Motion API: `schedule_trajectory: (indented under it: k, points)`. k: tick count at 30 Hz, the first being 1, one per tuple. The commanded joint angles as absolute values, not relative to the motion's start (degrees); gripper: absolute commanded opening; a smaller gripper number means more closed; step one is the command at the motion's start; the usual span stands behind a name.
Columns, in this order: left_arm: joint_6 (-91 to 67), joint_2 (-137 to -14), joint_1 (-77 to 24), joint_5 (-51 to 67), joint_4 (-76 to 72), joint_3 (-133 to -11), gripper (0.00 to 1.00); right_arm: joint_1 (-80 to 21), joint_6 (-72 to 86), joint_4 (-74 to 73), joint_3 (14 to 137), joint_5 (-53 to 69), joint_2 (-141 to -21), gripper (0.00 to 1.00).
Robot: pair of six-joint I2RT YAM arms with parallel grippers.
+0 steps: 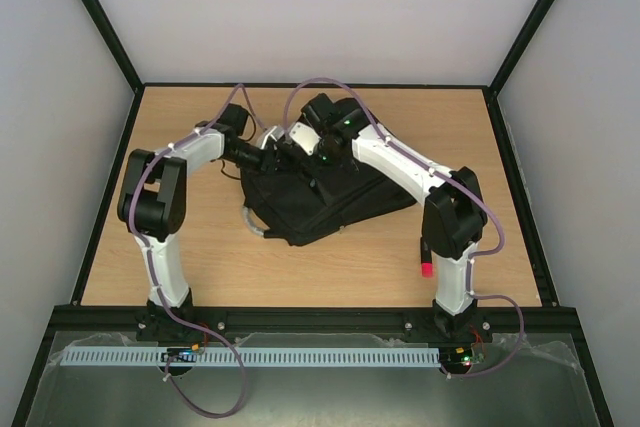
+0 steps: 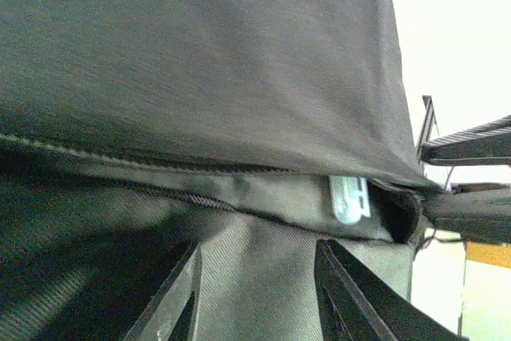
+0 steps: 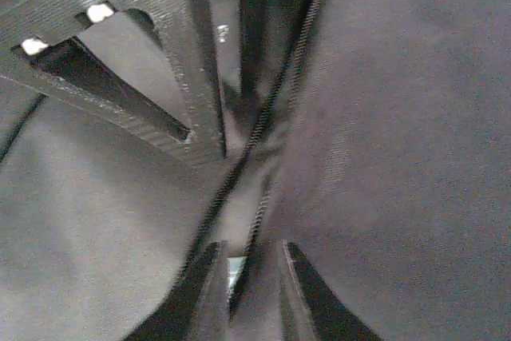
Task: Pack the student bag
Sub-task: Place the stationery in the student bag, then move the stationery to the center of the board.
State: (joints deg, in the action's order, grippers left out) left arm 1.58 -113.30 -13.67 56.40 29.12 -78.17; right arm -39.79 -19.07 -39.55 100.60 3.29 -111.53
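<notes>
The student bag [image 1: 330,202], a large black fabric backpack, lies mid-table with its grey-white loop handle [image 1: 252,222] at its near left. Both grippers meet at its far top edge. My left gripper [image 1: 277,157] is partly open over the bag's fabric [image 2: 255,261], below a zip line with a pale zip pull [image 2: 349,199]. My right gripper [image 1: 306,145] is shut, its jaws nearly together on the bag's zip edge [image 3: 259,221]. In the right wrist view my right gripper [image 3: 247,281] sits just below the left gripper's fingers [image 3: 160,85]. The bag's inside is hidden.
The bag rests on a wooden table [image 1: 200,267] with black frame rails round it. A small red object [image 1: 427,269] sits by the right arm's lower link. Grey walls stand on the left, the right and behind.
</notes>
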Motion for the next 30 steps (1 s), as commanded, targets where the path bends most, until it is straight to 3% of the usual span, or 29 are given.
schedule_trajectory:
  k: [1, 5, 8, 14, 27, 30]
  points:
    - [12.98, -108.76, -13.58, 55.61, 40.77, -79.51, 0.41, -40.93, -21.19, -44.33, 98.18, 12.28, -109.80, 0.23]
    - [16.17, -106.51, -12.85, 53.14, 44.26, -76.99, 0.41, -40.95, -21.70, -45.72, 98.95, 16.08, -110.02, 0.37]
    - [16.53, -105.55, -12.62, 52.38, 45.71, -76.24, 0.40, -40.65, -22.23, -46.30, 100.54, 16.33, -108.45, 0.41]
    - [19.53, -102.74, -11.49, 47.84, 51.35, -76.31, 0.41, -35.69, -22.85, -47.75, 96.32, 16.08, -101.14, 0.41]
    - [13.48, -99.27, -9.93, 40.52, 47.51, -84.07, 0.47, -9.13, -32.61, -48.64, 67.22, 9.34, -80.15, 0.40]
    - [5.98, -98.65, -9.87, 35.21, 42.43, -86.15, 0.53, -4.24, -39.28, -48.49, 60.58, 6.72, -75.02, 0.42]
